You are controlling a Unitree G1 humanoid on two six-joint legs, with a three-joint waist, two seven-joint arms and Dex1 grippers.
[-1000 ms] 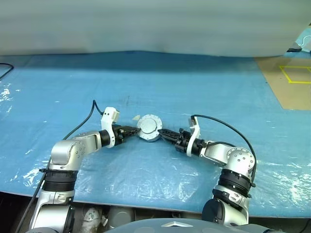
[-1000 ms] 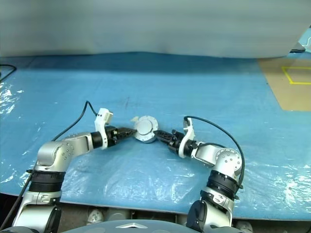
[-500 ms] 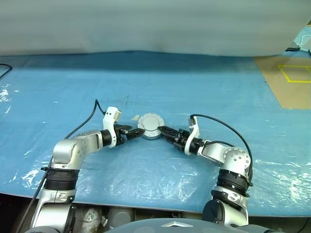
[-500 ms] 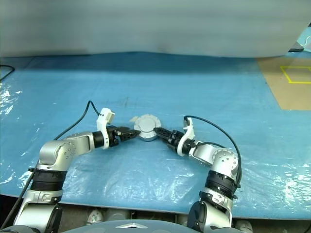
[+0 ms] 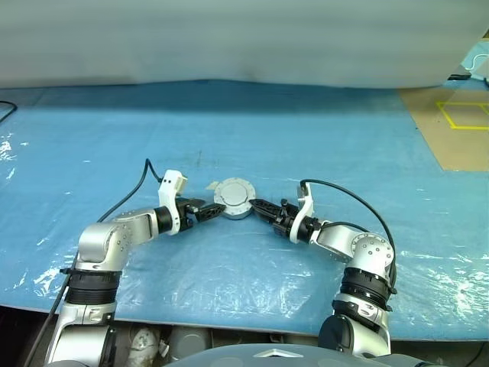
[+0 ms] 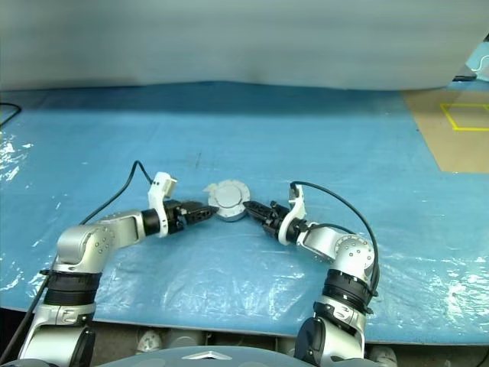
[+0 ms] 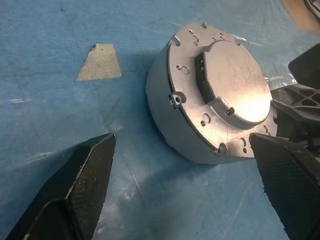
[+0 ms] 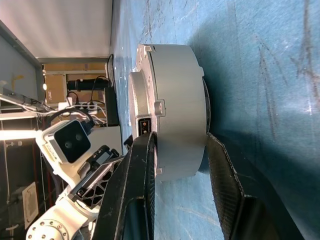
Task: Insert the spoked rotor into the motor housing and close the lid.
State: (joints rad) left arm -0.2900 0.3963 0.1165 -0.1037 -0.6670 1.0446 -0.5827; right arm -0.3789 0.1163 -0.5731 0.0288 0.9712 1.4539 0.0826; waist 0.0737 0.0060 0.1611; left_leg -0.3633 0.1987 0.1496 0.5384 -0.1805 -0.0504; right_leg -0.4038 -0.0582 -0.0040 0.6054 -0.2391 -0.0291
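Note:
The motor housing (image 7: 165, 117), a round grey puck, is held just above the blue sheet (image 5: 244, 130) by my right gripper, between both grippers. The lid (image 7: 235, 82) sits on top of it, plain grey face up with a raised centre. My left gripper (image 5: 213, 209) is just to its left, open wide, its fingers (image 7: 90, 170) short of the housing wall. From the right, my right gripper (image 5: 255, 203) is shut on the housing's near edge, one finger (image 8: 142, 165) on the lid's rim and the other by the base. The spoked rotor is hidden.
A small beige scrap (image 7: 100, 62) lies on the sheet just beyond the housing. Brown floor with yellow tape (image 5: 458, 122) borders the sheet at far right. A black cable (image 5: 8, 111) lies at far left. The table's front edge runs close under my arms.
The housing was raised and tilted between the grippers; it is still held off the sheet in my right gripper. My left gripper has opened wider and come off the housing's side.

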